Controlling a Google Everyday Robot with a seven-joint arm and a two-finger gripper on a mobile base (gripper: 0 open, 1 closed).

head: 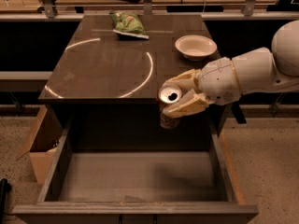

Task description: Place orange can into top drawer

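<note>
Closest, at 6 o'clock in the view, is the wide grey-brown top drawer (135, 177). It is pulled all the way out. Its flat bottom is bare and its side walls are thick. At 9 o'clock from the drawer, an open brown cardboard box (39, 141) stands on the speckled floor (266, 171), just beside the drawer's left wall.

Above the back part of the drawer, a bit toward 3 o'clock, hangs the small orange-brown drink can (168, 119). Its silver top with the dark pull-tab hole faces up. The can is in the air, just in front of the front edge of the tabletop, and it does not touch the drawer's bottom. The cream two-finger gripper (165, 100) is closed around the can near its top, with one finger on the far side and one on the near side. The thick white robot arm (252, 73) reaches in from 3 o'clock.

Farther back is the dark brown square tabletop (103, 59), with a thin pale curved line (142, 76) on it. A round white bowl (195, 46) sits near the 2 o'clock corner, well apart from the can. At 12 o'clock, near the far edge, lies a crinkled green chip bag (128, 23).
</note>
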